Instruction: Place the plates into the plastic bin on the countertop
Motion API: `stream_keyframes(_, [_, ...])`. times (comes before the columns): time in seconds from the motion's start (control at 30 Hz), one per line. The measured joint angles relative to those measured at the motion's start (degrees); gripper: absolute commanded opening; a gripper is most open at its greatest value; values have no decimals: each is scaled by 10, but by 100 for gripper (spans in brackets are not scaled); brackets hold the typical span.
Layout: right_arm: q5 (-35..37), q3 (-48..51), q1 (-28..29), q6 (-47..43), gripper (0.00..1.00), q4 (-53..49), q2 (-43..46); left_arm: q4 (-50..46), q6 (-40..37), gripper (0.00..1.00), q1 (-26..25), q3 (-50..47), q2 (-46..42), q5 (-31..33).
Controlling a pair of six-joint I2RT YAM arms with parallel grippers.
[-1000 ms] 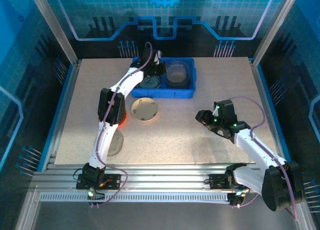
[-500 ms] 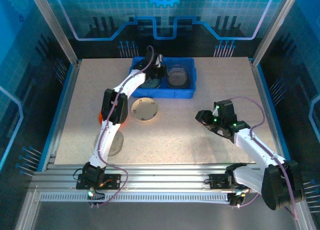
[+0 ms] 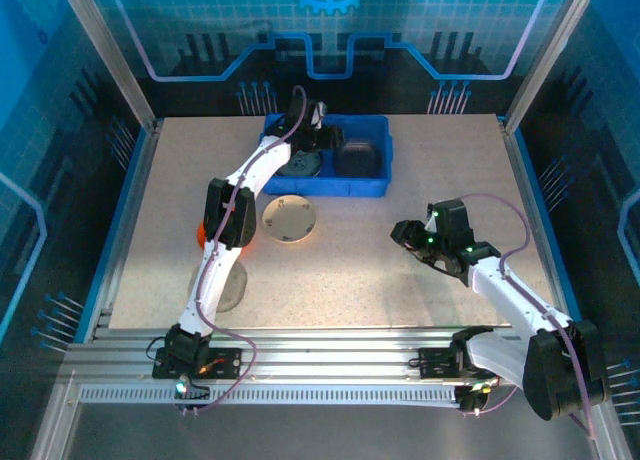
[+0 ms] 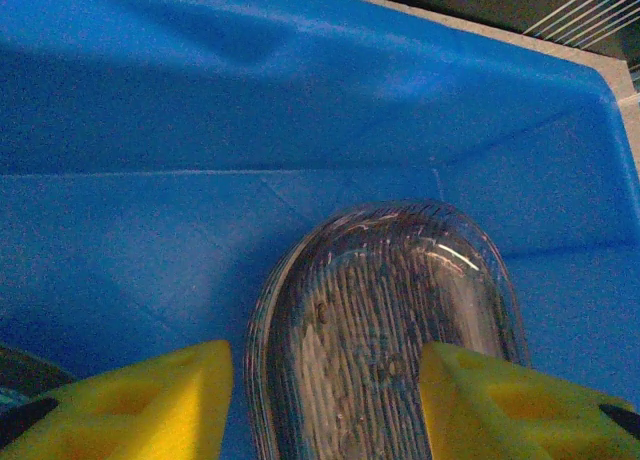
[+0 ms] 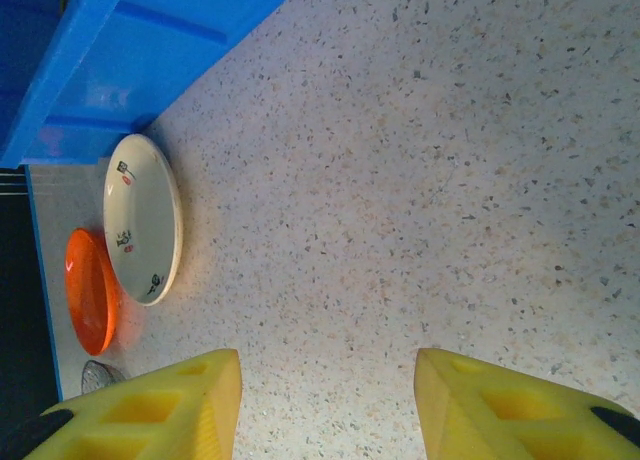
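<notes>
The blue plastic bin point(image 3: 372, 187) stands at the back of the countertop point(image 3: 420, 170). My left gripper point(image 3: 322, 139) reaches into it, open. In the left wrist view a ribbed glass plate point(image 4: 385, 320) lies on the bin floor point(image 4: 140, 250) below the spread yellow fingers point(image 4: 150, 400); neither finger grips it. Beside that dark glass plate point(image 3: 357, 157) lies a patterned plate point(image 3: 300, 164). On the countertop sit a cream plate point(image 3: 290, 218), an orange plate point(image 3: 203, 235) half under the left arm, and a clear glass plate point(image 3: 228, 288). My right gripper point(image 3: 405, 234) hangs open over bare countertop point(image 5: 400, 180).
The right wrist view shows the bin wall point(image 5: 150, 50), the cream plate point(image 5: 143, 217), the orange plate point(image 5: 90, 290) and a glass plate's edge point(image 5: 97, 376) to the left. A blue and metal frame point(image 3: 130, 215) edges the surface. Free room lies at the centre and right.
The left gripper has moved right inside the bin and its jaws have opened from shut. The plate in the bin's right half looks darker now. The right arm has not moved.
</notes>
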State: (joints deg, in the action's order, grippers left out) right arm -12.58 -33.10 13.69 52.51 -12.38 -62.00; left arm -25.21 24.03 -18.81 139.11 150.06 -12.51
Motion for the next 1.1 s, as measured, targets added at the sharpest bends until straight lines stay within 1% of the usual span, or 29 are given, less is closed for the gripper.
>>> stream_keyframes(0.13, [1, 0, 0, 0, 50, 0, 4, 0, -2, 55, 0, -11, -10, 0])
stream_keyframes(0.23, [2, 0, 3, 0, 48, 2, 4, 12, -2, 55, -1, -80, -61, 2])
stream_keyframes(0.33, [4, 0, 13, 0, 47, 10, 4, 36, -2, 54, -2, -176, -139, 4])
stream_keyframes(0.5, [11, 0, 43, 0, 46, 26, 4, 90, 10, 54, -9, -366, -309, 11])
stream_keyframes(0.67, [24, -7, 78, -2, 44, 48, 0, 142, 30, 54, -30, -549, -475, 11])
stream_keyframes(0.77, [33, -19, 102, -4, 45, 69, -18, 144, 28, 56, -46, -624, -545, 11])
stream_keyframes(0.87, [38, -31, 122, -4, 47, 95, -50, 136, 23, 57, -50, -683, -602, 11])
stream_keyframes(1.0, [43, -46, 150, -4, 50, 130, -103, 120, 15, 57, -45, -731, -668, 13])
stream_keyframes(1.1, [45, -61, 170, -4, 50, 155, -148, 116, 15, 57, -45, -765, -720, 13])
